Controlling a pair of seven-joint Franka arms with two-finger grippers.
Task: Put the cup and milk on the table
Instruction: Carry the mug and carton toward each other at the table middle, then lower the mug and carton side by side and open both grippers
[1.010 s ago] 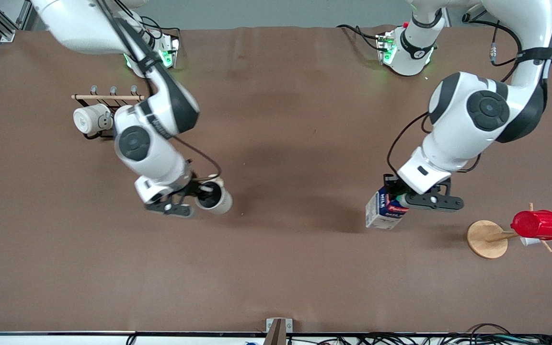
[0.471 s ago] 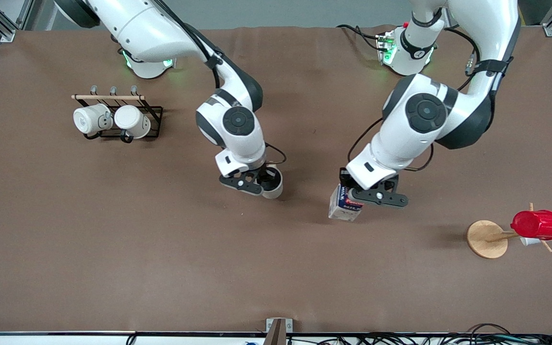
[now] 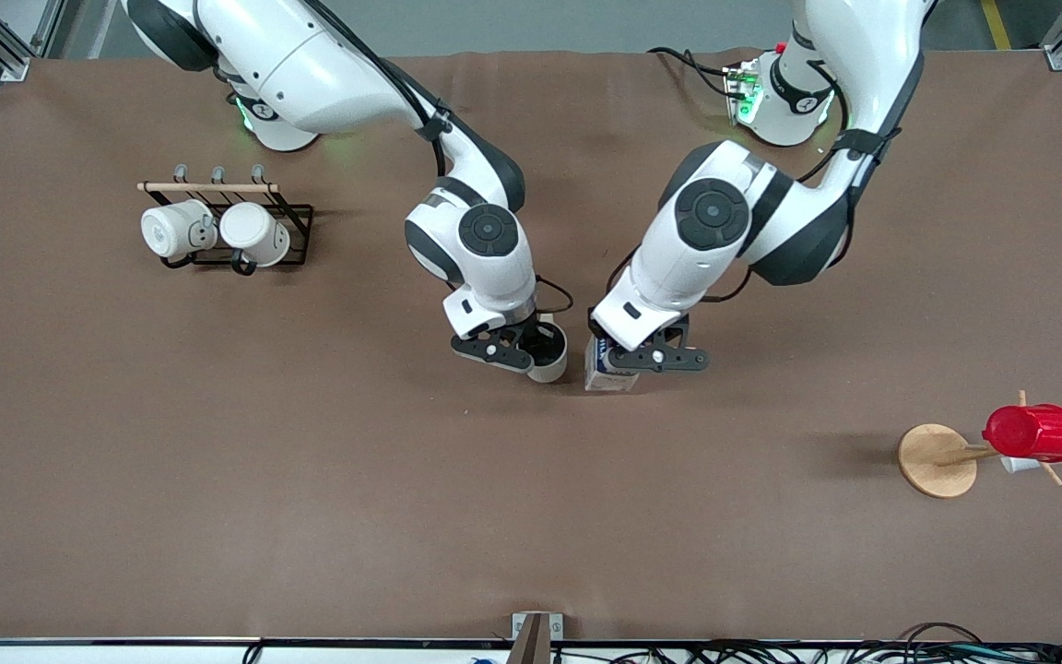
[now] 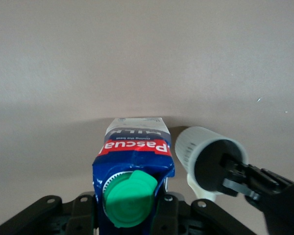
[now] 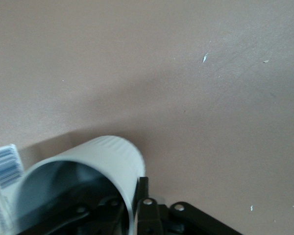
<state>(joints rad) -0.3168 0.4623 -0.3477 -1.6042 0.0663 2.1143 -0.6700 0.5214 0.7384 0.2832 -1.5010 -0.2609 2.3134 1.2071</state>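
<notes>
1. The table (image 3: 218, 480) lay bare and open across most of its half nearer the front camera and around both arms' ends; its edges were well apart from the two hands, which met near the middle.
2. A black rack (image 3: 296, 226) with two white mugs (image 3: 213, 232) stood toward the right arm's end; a wooden stand (image 3: 937, 459) carrying a red cup (image 3: 1032, 432) stood toward the left arm's end.
3. The right hand (image 3: 522, 355) was clamped on the rim of the cup (image 3: 549, 355), one finger inside its grey bore. The cup's mouth tipped up toward the front camera, its long axis leaning.
4. The left hand (image 3: 646, 358) was closed around the top of the milk (image 3: 609, 376), just below the green cap (image 4: 130, 197). The carton stood nearly upright, cap uppermost, red label (image 4: 134, 146) facing sideways.
5. Cup and milk sat just beside each other over the table's middle; whether either touched the cloth could not be told.
</notes>
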